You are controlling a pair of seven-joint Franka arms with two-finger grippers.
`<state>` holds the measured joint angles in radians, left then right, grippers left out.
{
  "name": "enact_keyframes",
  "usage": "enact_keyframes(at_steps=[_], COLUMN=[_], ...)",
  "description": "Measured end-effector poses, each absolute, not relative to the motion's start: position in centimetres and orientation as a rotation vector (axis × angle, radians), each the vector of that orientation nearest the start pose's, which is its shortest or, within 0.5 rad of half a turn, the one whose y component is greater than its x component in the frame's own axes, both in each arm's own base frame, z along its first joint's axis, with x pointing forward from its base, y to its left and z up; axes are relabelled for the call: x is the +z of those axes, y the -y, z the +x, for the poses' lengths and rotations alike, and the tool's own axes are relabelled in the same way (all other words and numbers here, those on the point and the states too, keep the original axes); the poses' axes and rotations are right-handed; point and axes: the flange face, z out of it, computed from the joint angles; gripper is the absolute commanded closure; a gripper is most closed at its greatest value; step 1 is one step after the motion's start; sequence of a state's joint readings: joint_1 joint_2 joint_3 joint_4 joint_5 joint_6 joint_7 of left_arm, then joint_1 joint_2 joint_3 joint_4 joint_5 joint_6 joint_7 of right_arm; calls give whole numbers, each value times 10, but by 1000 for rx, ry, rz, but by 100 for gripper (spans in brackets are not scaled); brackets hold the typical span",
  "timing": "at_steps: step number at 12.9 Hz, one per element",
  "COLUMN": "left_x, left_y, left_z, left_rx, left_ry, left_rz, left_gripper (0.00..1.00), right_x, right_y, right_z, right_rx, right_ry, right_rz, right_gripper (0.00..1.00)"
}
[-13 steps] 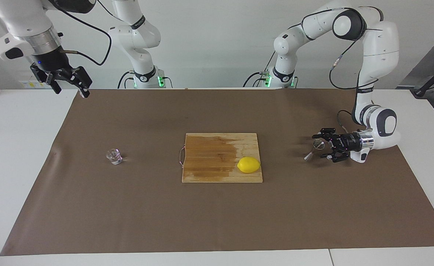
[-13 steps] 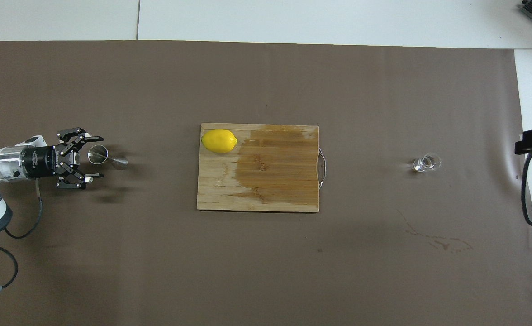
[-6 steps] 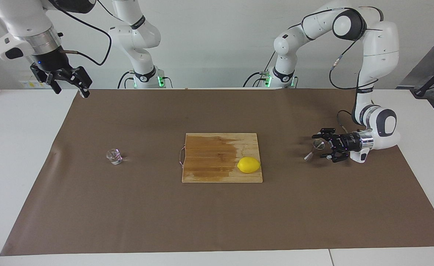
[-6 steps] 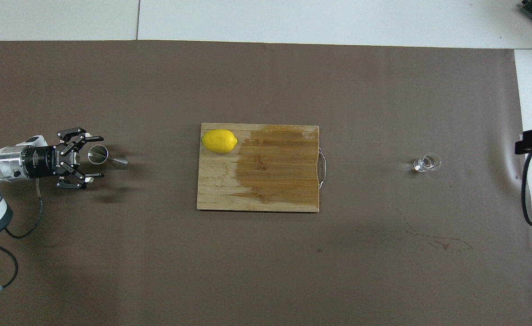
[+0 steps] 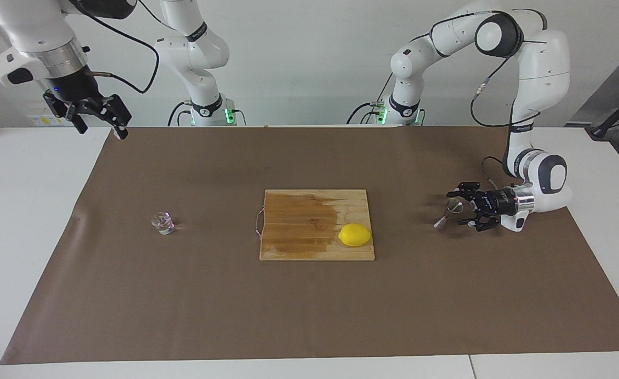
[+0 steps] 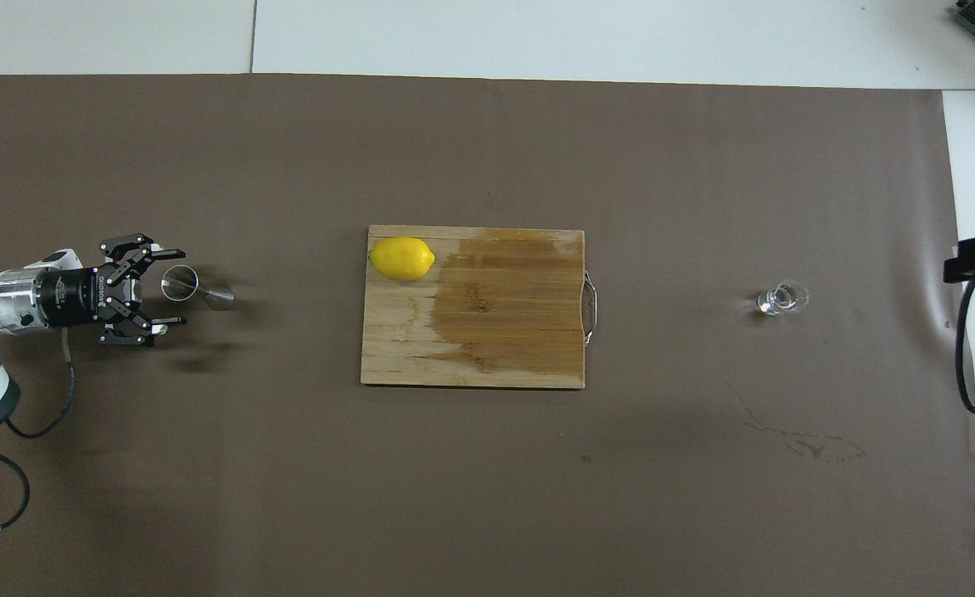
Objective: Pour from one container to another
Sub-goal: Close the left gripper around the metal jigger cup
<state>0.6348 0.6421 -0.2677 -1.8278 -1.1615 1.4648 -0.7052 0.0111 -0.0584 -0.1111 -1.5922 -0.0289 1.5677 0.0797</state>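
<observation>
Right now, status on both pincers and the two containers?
Left pincer open, level with jigger, not gripping. Right pincer open, raised, waiting. Glass cup untouched. Nothing blocking.

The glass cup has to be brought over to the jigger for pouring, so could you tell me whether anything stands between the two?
Yes: the cutting board, with the lemon on it, lies mid-table between the glass cup and the jigger, so the cup would have to be carried above them.
</observation>
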Motion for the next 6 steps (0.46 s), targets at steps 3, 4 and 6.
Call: enact_keyframes(at_steps=[3,4,6], left_x=[228,228,230], left_y=[-118,-118,-117], left_z=[574,574,574], left_rx=[-1182,-1182,-1183], left_ry=[-1249,-1246,-1238], left_rz=[1192,1190,1188], left_gripper=[0,0,0], right_x=[646,646,646], right_y=[59,59,59], right_z=[533,533,533], right_rx=[-53,-53,-53], right_ry=[-285,-285,-285], right_rz=[-3151,-3151,-3151], right_gripper=[0,0,0])
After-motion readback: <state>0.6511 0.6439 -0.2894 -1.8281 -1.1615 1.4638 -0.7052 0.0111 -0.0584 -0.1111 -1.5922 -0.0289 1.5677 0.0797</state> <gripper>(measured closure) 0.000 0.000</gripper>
